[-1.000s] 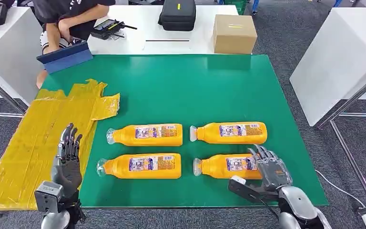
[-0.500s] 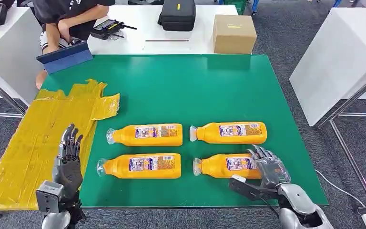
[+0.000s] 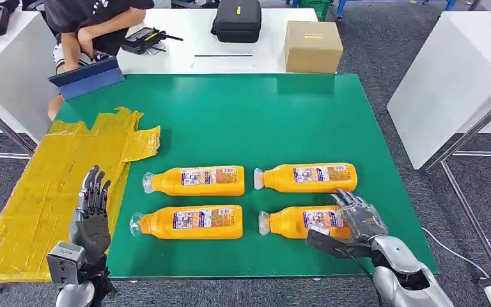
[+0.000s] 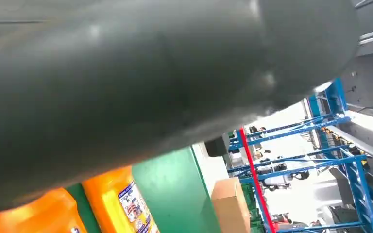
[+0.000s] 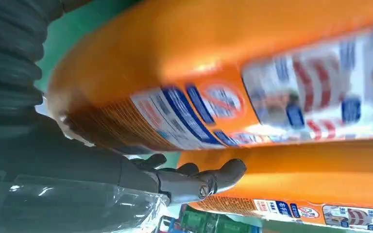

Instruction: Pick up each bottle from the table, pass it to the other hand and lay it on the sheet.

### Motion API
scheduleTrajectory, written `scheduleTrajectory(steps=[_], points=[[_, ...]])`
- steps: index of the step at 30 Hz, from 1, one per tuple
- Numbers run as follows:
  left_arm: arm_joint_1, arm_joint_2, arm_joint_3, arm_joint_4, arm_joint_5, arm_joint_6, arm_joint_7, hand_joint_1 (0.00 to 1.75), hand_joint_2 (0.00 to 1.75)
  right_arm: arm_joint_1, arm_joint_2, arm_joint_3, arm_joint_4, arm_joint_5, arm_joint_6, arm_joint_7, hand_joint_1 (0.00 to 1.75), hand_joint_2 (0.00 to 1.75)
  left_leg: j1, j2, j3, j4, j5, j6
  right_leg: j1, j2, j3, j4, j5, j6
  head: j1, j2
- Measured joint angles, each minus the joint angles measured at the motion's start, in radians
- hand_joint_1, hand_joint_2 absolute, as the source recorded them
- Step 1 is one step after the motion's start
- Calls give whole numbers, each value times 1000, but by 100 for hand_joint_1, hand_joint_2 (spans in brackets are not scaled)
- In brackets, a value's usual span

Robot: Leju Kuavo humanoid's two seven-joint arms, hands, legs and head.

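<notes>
We see the right hand (image 3: 360, 217), fingers spread, reaching over the bottle (image 3: 300, 222) nearest the table's (image 3: 281, 115) front right corner; a shallow grasp could roll it. Our left hand (image 3: 91, 208) waits, fingers apart

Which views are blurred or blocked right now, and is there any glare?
Head view: sharp, evenly lit, with soft sheen on the green table and the bottles. Left wrist view: the left hand is a dark out-of-focus mass over most of the frame, the background bright and washed out. Right wrist view: the near bottle's label is smeared, with a small highlight on the orange.
</notes>
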Motion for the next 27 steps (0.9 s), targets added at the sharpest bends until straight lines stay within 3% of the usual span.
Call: scheduleTrajectory(steps=[1,2,3,4,5,6,17,23,27], points=[[0,0,0,0,2,0,0,0,0,-9,1,3,10,0,0,-3,12,175,0,1,0,0,0,0,0,0,0,0,0,0,0,0],[1,0,0,0,3,2,0,0,0,-18,3,6,19,-2,-1,-5,12,175,0,1,0,0,0,0,0,1,0,0,0,0,0,0],[1,0,0,0,6,2,0,0,0,-28,5,11,30,-4,-1,-9,47,175,0,2,0,0,0,0,0,1,0,0,0,0,0,0],[1,0,0,0,6,2,0,0,0,-35,7,14,40,-7,-1,-12,133,175,0,2,0,0,0,0,0,1,0,0,1,0,0,0],[1,0,0,0,7,3,0,0,0,-42,8,19,50,-9,-1,-14,133,175,0,2,1,0,0,0,0,1,0,0,1,0,0,0],[1,0,0,0,8,4,0,0,0,-48,9,22,57,-9,-1,-18,148,175,0,2,1,0,0,0,0,1,1,0,1,0,0,0],[2,1,0,0,13,11,0,0,0,-95,21,53,114,-16,-6,-28,148,175,0,2,1,0,1,1,0,1,1,0,1,0,0,0],[3,2,0,0,14,12,0,0,0,-106,21,61,127,-23,-9,-31,166,175,0,2,1,0,1,1,0,1,1,0,1,0,0,0],[4,2,0,-1,16,13,0,0,0,-111,21,68,133,-32,-11,-34,164,175,0,2,1,0,1,1,0,1,1,0,1,0,0,0]])
